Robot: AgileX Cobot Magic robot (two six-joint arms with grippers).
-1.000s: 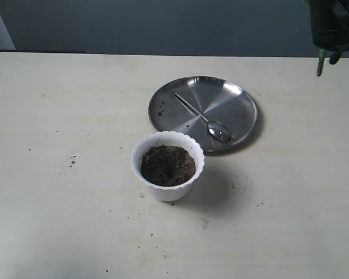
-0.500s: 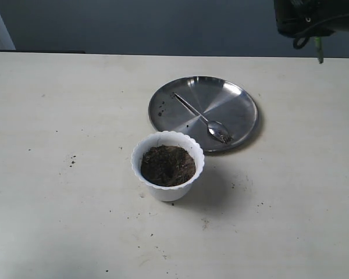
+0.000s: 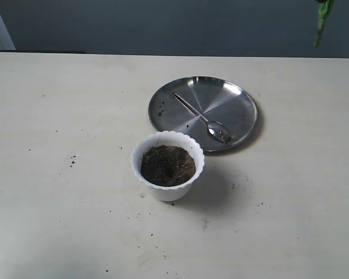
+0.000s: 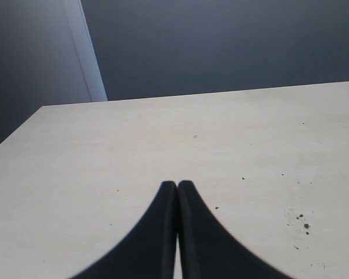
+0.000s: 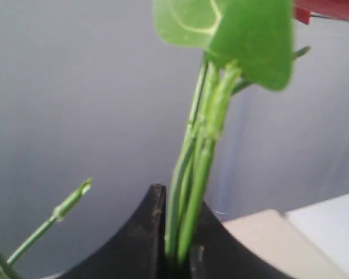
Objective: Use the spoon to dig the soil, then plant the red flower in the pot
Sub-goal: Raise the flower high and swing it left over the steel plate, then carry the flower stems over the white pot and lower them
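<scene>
The white scalloped pot (image 3: pixel 167 165) stands near the table's middle, filled with dark brown soil (image 3: pixel 167 165). Behind it and to the right, the silver spoon (image 3: pixel 203 119) lies on a round steel plate (image 3: pixel 241 107). In the right wrist view my right gripper (image 5: pixel 180 200) is shut on the green stems (image 5: pixel 192 192) of the red flower; its broad leaf (image 5: pixel 232 35) and a sliver of the red bloom (image 5: pixel 331 9) sit past the fingertips. Only a green stem tip (image 3: pixel 321 20) shows at the exterior view's top right corner. My left gripper (image 4: pixel 177 185) is shut and empty over bare table.
Crumbs of soil (image 3: pixel 71 160) are scattered on the pale table (image 3: pixel 58 116) around the pot and on the plate. A dark wall rises behind the table's far edge. A side stem end (image 5: pixel 70 200) sticks out beside the right gripper.
The right arm has risen out of the exterior view's top right corner with the flower; only a dangling green stem tip still shows. Pot, spoon and plate have not moved.
</scene>
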